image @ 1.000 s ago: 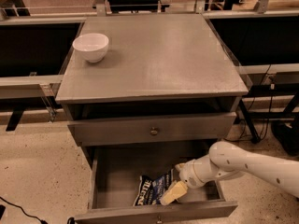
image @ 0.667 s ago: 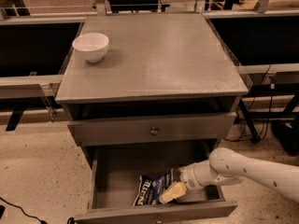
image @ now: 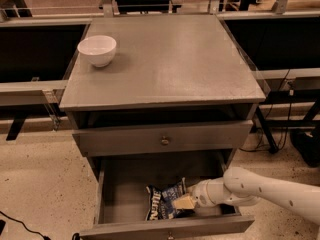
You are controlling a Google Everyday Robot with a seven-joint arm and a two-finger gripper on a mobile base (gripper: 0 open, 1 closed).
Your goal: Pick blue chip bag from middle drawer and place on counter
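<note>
The blue chip bag [image: 164, 203] lies on the floor of the open middle drawer [image: 120, 194], near its front panel and about midway across. My gripper [image: 184, 202] reaches in from the right and is down in the drawer, against the bag's right edge. My white arm [image: 260, 186] crosses the drawer's right front corner. The counter [image: 170, 59] is the broad grey cabinet top above.
A white bowl [image: 97, 49] stands on the counter's back left corner. A closed grey drawer front with a brass knob [image: 164, 140] sits just above the open drawer. Dark tables with metal legs flank the cabinet; cables lie on the speckled floor.
My arm has sunk lower into the drawer while the gripper stays at the bag's right edge. The bag has hardly shifted.
</note>
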